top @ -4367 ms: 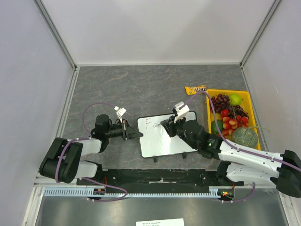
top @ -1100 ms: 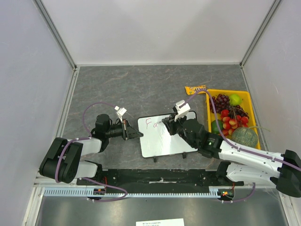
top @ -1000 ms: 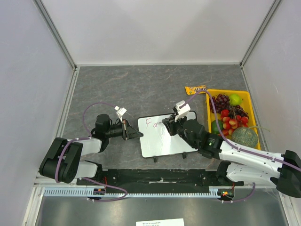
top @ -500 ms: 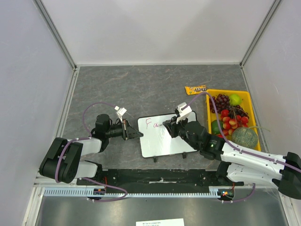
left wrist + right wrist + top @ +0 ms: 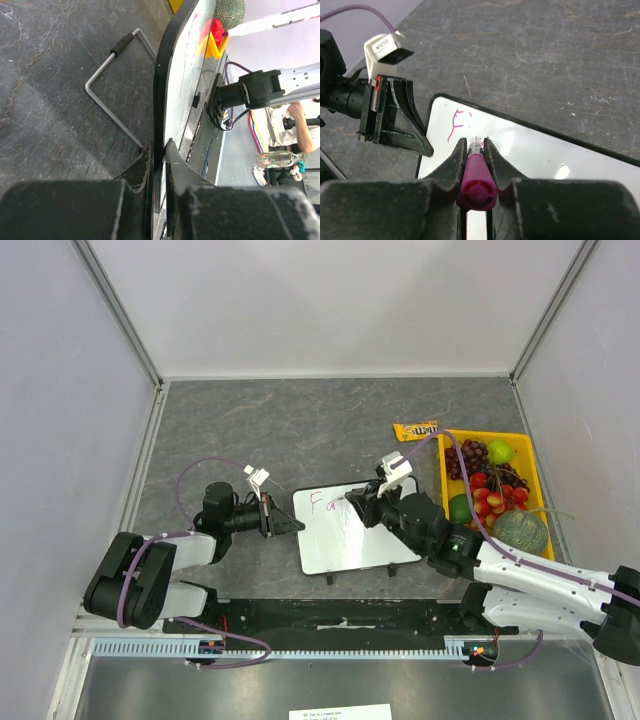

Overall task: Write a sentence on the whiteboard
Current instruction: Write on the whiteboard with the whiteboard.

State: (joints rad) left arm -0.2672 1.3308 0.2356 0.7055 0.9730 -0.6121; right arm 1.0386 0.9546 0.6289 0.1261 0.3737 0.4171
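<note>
Your right gripper (image 5: 476,146) is clenched on a magenta marker (image 5: 476,182). The barrel is squeezed between both fingers and the tip points forward and down. Right at that tip is the whiteboard (image 5: 555,162), a white panel with a thin black frame. The tip shows just past the fingers, but you cannot tell whether it touches the surface.

Just ahead and to the left of the tip is the start of the sentence (image 5: 455,125), in thin pink strokes. The right wrist view shows a capital F. The overhead view shows what looks like a second letter beside it, next to the gripper. The rest of the board, to the right of the fingers and nearer than them, is bare.

Further left, your left gripper (image 5: 157,150) is shut on the board's left edge, one finger on each face. It appears to be steadying the board. A wire stand (image 5: 107,87) juts from the board's back just beyond those fingers, over the grey table (image 5: 300,420).

Well beyond the right gripper and to its right sit a yellow tray (image 5: 443,465) of fruit and a candy packet (image 5: 415,430).

By this reading the task has barely begun. One or two letters are down, and nearly all of the sentence remains to be written.
</note>
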